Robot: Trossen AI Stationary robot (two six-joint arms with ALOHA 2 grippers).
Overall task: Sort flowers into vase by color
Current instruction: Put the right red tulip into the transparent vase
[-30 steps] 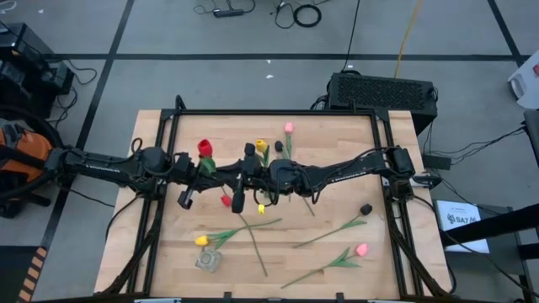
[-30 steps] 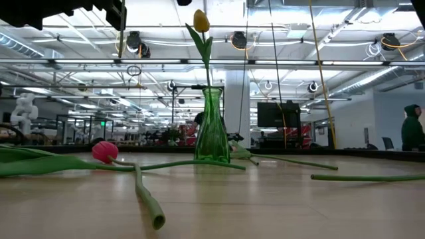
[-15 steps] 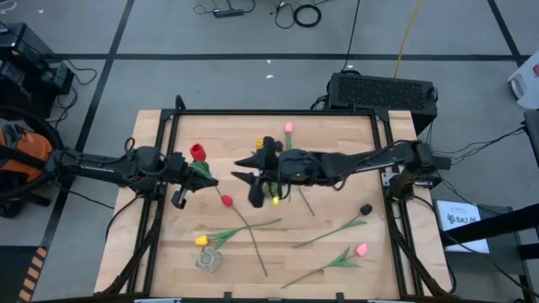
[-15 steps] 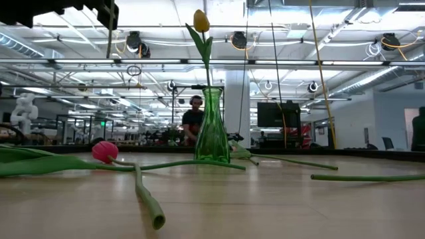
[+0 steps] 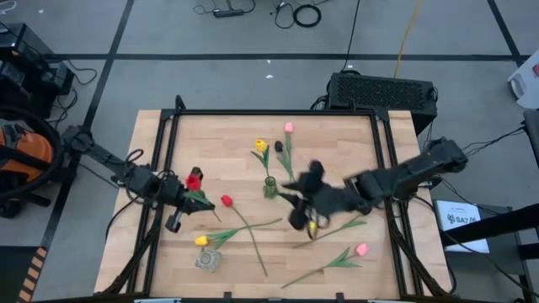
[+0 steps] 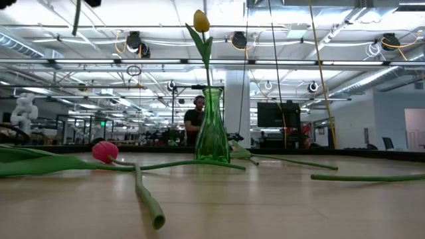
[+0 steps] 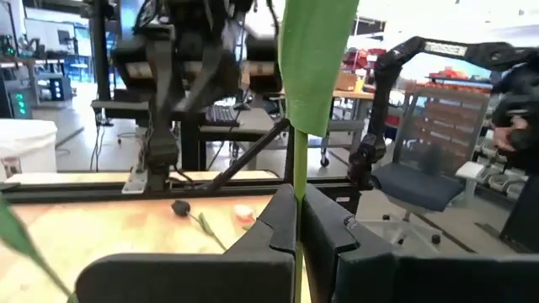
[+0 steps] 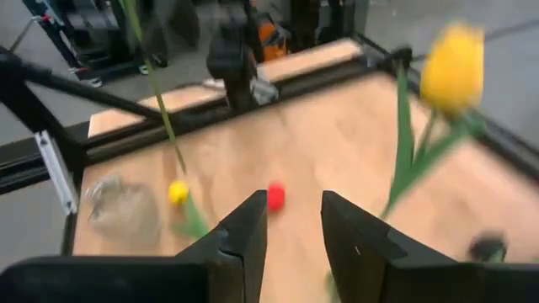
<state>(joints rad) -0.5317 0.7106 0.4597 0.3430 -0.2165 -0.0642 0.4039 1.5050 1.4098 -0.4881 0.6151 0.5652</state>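
Red tulip (image 5: 194, 180) pinched by its stem in left jaws (image 5: 187, 192); right jaws (image 5: 305, 220) spread, empty.

The table (image 5: 345, 147) is light butcher-block wood in a black metal frame, sitting on a grey floor (image 5: 210, 80) with dark tape lines across it. A black vented box (image 5: 381, 91) sits just behind the table, and some cables (image 5: 296, 13) are coiled on the floor farther back. From table height, the room looks like a big open lab: white ceiling with pipes and lamps (image 6: 136, 41), a dark screen (image 6: 279, 114), and a person (image 6: 196, 116) wearing headphones in the distance.
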